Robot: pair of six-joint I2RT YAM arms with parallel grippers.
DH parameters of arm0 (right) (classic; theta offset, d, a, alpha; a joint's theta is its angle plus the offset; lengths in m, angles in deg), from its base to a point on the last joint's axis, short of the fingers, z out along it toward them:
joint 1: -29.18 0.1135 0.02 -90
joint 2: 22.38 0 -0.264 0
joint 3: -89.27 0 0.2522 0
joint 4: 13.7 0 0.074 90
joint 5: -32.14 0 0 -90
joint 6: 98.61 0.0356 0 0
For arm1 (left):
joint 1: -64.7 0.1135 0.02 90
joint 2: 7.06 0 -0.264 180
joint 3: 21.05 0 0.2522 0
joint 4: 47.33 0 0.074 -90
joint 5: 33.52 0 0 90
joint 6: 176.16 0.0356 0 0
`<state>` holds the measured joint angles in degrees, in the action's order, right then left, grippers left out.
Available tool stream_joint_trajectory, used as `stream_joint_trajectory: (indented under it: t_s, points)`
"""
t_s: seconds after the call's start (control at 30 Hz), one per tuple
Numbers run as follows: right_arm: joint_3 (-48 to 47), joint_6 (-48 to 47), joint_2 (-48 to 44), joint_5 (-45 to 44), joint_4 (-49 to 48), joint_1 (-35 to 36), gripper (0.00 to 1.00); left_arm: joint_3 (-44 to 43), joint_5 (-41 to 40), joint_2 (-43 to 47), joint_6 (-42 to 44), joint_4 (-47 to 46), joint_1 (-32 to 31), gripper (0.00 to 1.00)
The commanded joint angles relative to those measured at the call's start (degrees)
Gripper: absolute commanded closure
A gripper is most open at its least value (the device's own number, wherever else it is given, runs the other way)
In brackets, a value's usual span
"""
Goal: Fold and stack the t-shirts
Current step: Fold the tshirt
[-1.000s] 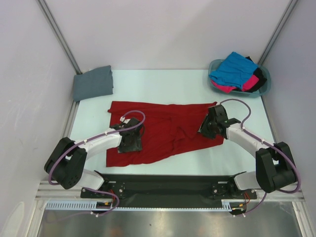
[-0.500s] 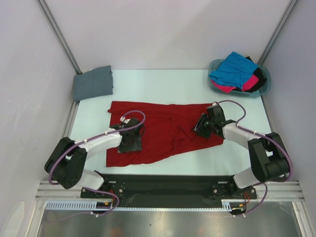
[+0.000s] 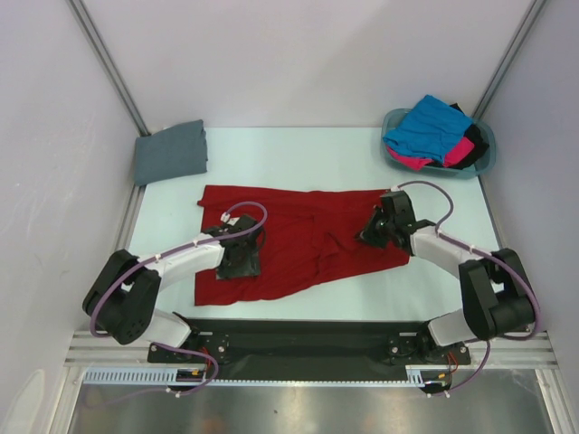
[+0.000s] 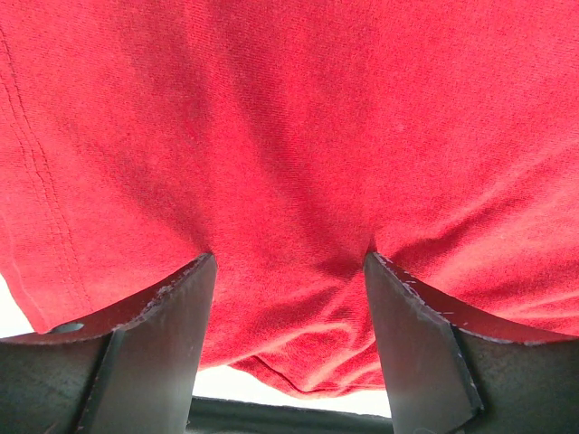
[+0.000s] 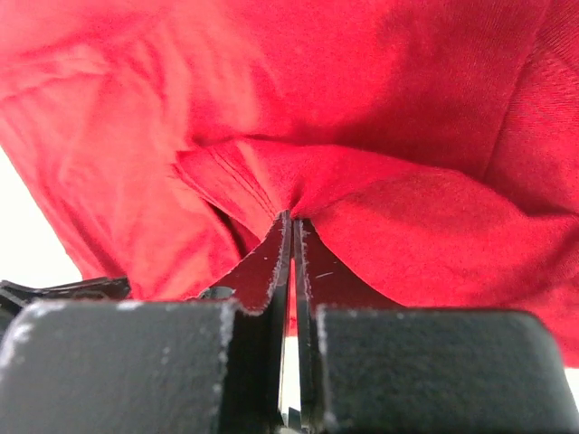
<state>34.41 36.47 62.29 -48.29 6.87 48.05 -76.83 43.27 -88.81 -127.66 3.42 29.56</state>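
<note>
The red t-shirt (image 3: pixel 298 240) is laid out across the middle of the desk (image 3: pixel 317 154), spread broadly but not flat: creases are seen through its centre, and its right-hand part is gathered into a ridge. It is judged to be the garment being worked on, with its fold only begun.

Near its right edge a fold of the cloth (image 5: pixel 407 108) is pinched in the right tool (image 3: pixel 373 231), whose jaws are clamped together with the fabric bunched at their tips (image 5: pixel 291 221). This grip is probably taken so that the side can be lifted and carried over the body of the shirt.

On the left part of the shirt the left tool (image 3: pixel 241 262) is set down with its jaws spread wide and nothing held between them. In the wrist view only flat red cloth (image 4: pixel 289 136) is seen between the fingers (image 4: pixel 172 307), which are pressed onto it or rest just above it; which of the two cannot be told. The cloth is likely being pinned there so that the shirt is not dragged when the other side is pulled.

A grey t-shirt (image 3: pixel 170 151), already folded, is placed at the far left corner, well apart, where the stack is presumably to be built. At the far right, the blue t-shirt (image 3: pixel 425 127), pink t-shirt (image 3: pixel 457 149) and black t-shirt (image 3: pixel 472 149) are heaped unfolded in the teal basket (image 3: pixel 391 122), waiting their turn.
</note>
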Motion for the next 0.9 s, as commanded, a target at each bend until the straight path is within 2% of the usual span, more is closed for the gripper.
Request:
stream_joint_trajectory:
  t_s: [0.0, 0.03, 0.07, 0.17, 0.27, 0.47, 0.63, 0.87]
  points:
    - [-1.60, -0.87, -10.43, -9.42, 8.68, -0.24, 1.00, -1.05, -0.41, -1.30, 0.80, -0.78, -0.02, 0.27]
    - [-1.61, -0.87, -10.48, -9.47, 8.75, -0.24, 1.00, -1.05, -0.41, -1.30, 0.80, -0.78, -0.02, 0.27]
    - [-2.05, -0.70, -11.96, -13.83, 12.05, -0.24, 1.00, -1.05, -0.32, -1.39, 0.89, -0.87, -0.11, 0.27]
    - [-2.49, 0.00, -16.71, -18.87, 16.73, -0.33, 1.00, -1.31, 0.03, -1.83, 1.15, -1.13, -0.02, 0.27]
    - [-2.40, 1.41, -20.58, -20.90, 23.33, -0.33, 1.00, -1.49, 0.29, -2.35, 1.59, -1.48, -0.02, 0.27]
    - [1.37, 3.78, -27.34, -21.69, 26.58, -0.33, 1.00, -1.84, 1.52, -3.76, 2.30, -2.10, -0.02, 0.28]
    - [2.87, 3.18, -27.01, -23.36, 24.05, -0.33, 1.00, -1.66, 1.44, -3.85, 2.38, -2.10, -0.02, 0.28]
    - [0.15, 1.16, -19.02, -25.11, 17.47, -0.33, 1.00, -1.57, 0.99, -3.76, 2.12, -1.66, -0.02, 0.28]
